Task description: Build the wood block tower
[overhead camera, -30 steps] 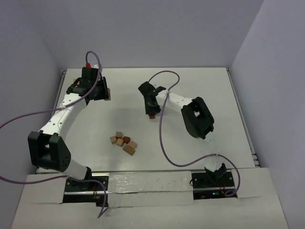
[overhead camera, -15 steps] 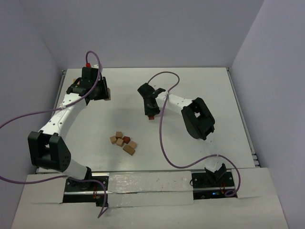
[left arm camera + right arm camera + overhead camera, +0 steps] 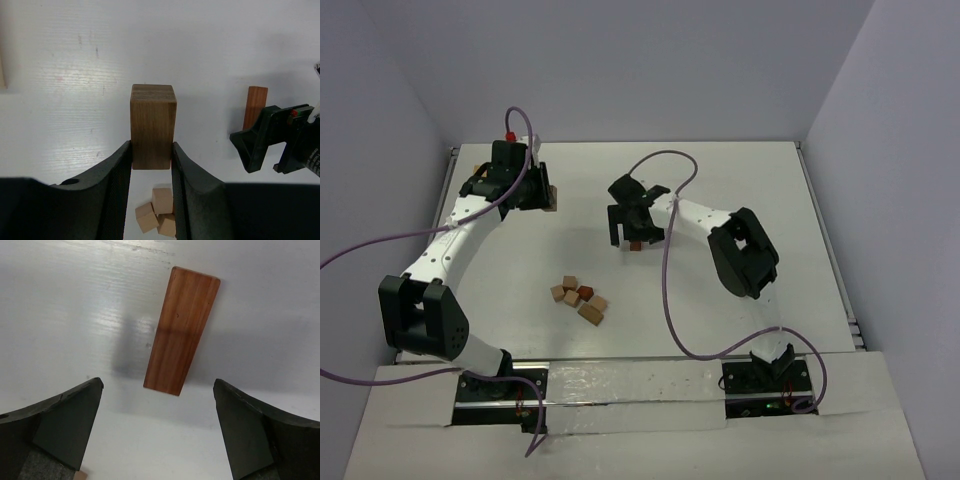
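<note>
My left gripper (image 3: 546, 197) is shut on a dark brown wood block (image 3: 153, 125), held upright between both fingers (image 3: 120, 170) above the table at the back left. A reddish-brown piece (image 3: 182, 347) with a faint seam across its middle lies flat at the table's centre (image 3: 634, 244); it also shows in the left wrist view (image 3: 255, 106). My right gripper (image 3: 157, 385) is open, its fingers spread wide just short of that piece, touching nothing. Several loose tan and reddish wood blocks (image 3: 580, 298) lie in a cluster nearer the front; some show in the left wrist view (image 3: 159, 212).
A pale wooden piece (image 3: 474, 168) lies at the back left near the wall, seen at the left edge of the left wrist view (image 3: 2, 75). Purple cables (image 3: 670, 290) loop over the table. Walls close the back and sides.
</note>
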Robot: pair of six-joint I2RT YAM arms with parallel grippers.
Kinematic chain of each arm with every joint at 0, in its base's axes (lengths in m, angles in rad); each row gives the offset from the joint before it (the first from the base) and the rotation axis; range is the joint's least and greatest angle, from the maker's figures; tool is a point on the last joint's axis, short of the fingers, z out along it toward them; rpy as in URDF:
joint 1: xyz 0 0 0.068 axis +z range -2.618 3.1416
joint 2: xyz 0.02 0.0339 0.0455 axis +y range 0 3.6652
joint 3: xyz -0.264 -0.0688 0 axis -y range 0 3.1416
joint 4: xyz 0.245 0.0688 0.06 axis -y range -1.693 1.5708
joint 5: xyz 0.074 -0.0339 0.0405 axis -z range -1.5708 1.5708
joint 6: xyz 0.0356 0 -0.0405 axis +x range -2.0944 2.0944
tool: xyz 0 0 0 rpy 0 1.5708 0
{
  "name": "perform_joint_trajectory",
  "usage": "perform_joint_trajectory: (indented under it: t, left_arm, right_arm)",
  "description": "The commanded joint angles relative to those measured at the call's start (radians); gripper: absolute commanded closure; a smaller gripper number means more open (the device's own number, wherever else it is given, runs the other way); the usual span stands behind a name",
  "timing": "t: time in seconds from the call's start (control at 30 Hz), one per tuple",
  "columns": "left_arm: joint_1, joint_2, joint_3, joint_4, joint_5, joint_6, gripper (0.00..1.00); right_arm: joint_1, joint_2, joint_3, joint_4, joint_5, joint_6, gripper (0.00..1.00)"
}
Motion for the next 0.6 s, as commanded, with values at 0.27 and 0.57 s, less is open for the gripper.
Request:
perform_joint_trajectory:
  t: [0.27, 0.57]
  left_arm:
    - [-0.054, 0.060, 0.126, 0.107, 0.216, 0.093, 1.00]
    - [-0.056, 0.093, 0.140, 0.140, 0.211, 0.052, 1.00]
  right_arm:
    - [-0.194, -0.452, -0.183, 0.124, -0.193, -0.203, 0.00]
    - [-0.241, -0.251, -0.192, 0.146, -0.100, -0.223, 0.17]
